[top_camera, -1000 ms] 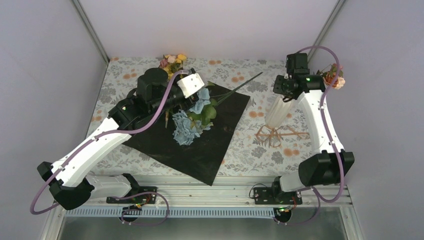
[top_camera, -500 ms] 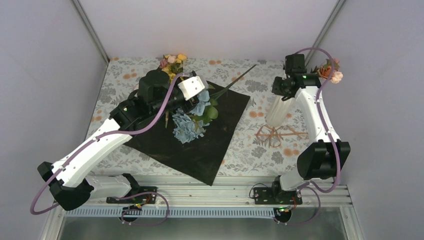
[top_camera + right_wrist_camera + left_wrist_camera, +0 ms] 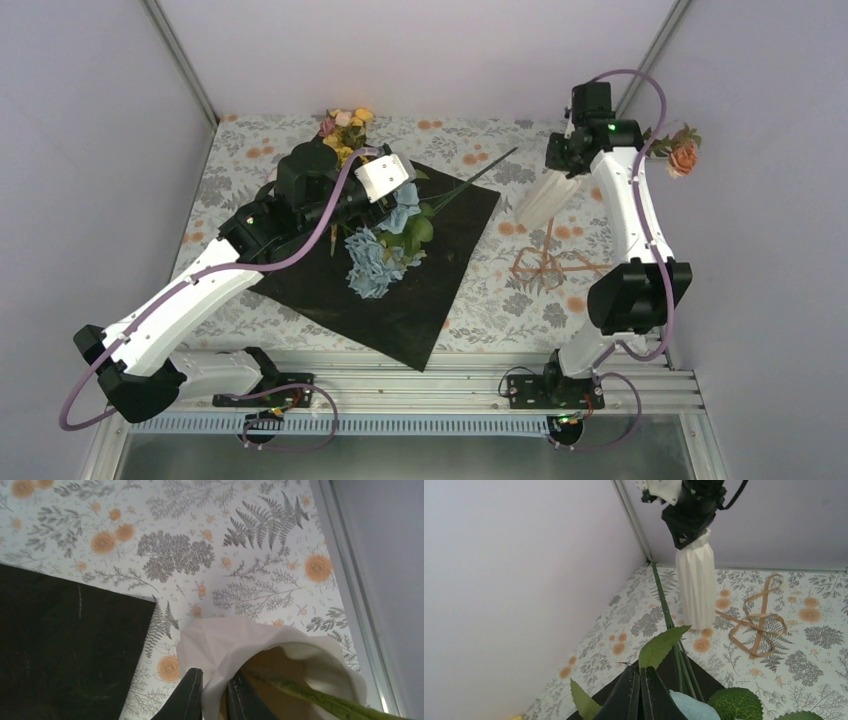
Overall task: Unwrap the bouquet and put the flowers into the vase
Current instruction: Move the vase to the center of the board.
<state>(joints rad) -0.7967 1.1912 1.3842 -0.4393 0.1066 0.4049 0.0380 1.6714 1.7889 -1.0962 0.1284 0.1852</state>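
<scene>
Flowers [image 3: 378, 258] of the bouquet are shown held up above the opened black sheet [image 3: 405, 305], which is spread flat on the floral-print tablecloth [image 3: 480, 300] left of centre. One long green stem [image 3: 480, 172] is pointed toward the far right. A separate cluster of yellow and pink blooms [image 3: 346, 121] is seen at the far edge of the cloth. The left gripper [image 3: 640, 672] is raised among the leaves with its fingers pressed together; the bouquet is held between them.

The vase [image 3: 545, 200] is held tilted to the right of the sheet. Its scalloped rim is clamped by the right gripper [image 3: 214, 676], one finger set outside the white wall and one inside the mouth. This rim grip is judged to steady the vase and angle its opening for the next stem. A green stalk [image 3: 310, 697] is already lodged inside, and the orange blooms [image 3: 681, 156] beyond the right arm probably belong to it. A tan ribbon [image 3: 548, 265] lies discarded on the cloth near the vase.
</scene>
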